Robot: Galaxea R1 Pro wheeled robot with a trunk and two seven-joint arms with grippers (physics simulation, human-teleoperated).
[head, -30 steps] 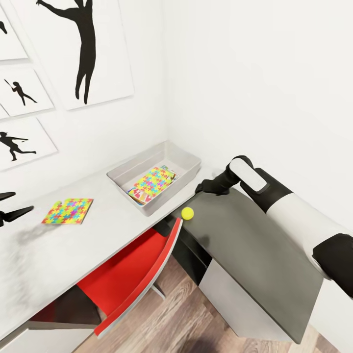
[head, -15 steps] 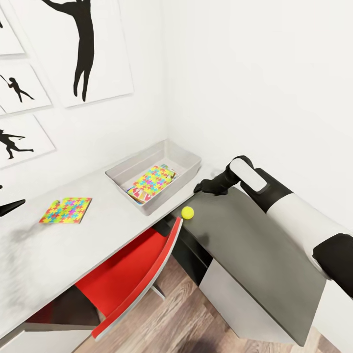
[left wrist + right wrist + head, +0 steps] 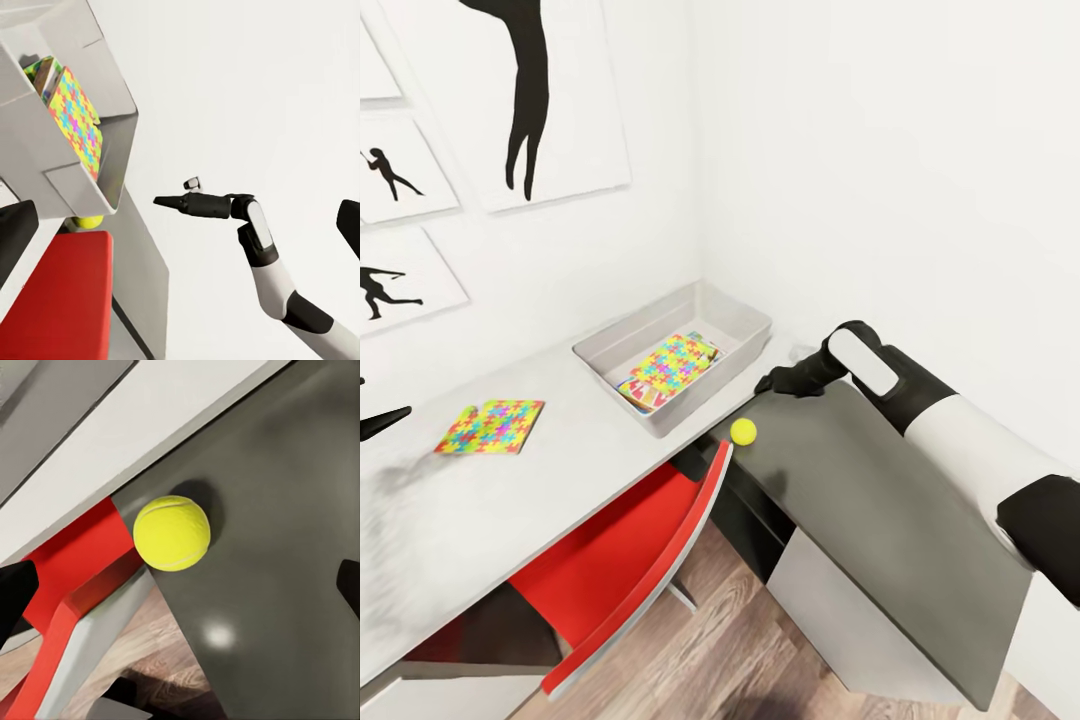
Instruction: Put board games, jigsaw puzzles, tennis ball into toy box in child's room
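Observation:
The grey toy box [image 3: 606,344] stands on the pale table [image 3: 560,470] by the wall corner. One jigsaw puzzle [image 3: 668,362] lies in it over board games whose edges [image 3: 644,398] peek out. The other jigsaw puzzle [image 3: 490,425] lies flat on the table to the left. On the lower dark cabinet sits the tennis ball [image 3: 743,431] [image 3: 172,532], close to its corner. My right gripper [image 3: 765,383] [image 3: 187,577] hovers open just behind the ball. My left gripper [image 3: 388,416] [image 3: 180,225] is open at the far left, apart from the puzzle. The bed is out of view.
A red chair [image 3: 630,570] is tucked under the table below the ball. White walls close in behind the box and beside the dark grey cabinet [image 3: 880,500]. Silhouette pictures [image 3: 530,100] hang over the table. Wood floor [image 3: 730,650] shows below.
The head view has shifted slightly, so everything sits a little higher and further left. My left gripper has drawn back a little toward the picture's left edge. Ball and right gripper hold still.

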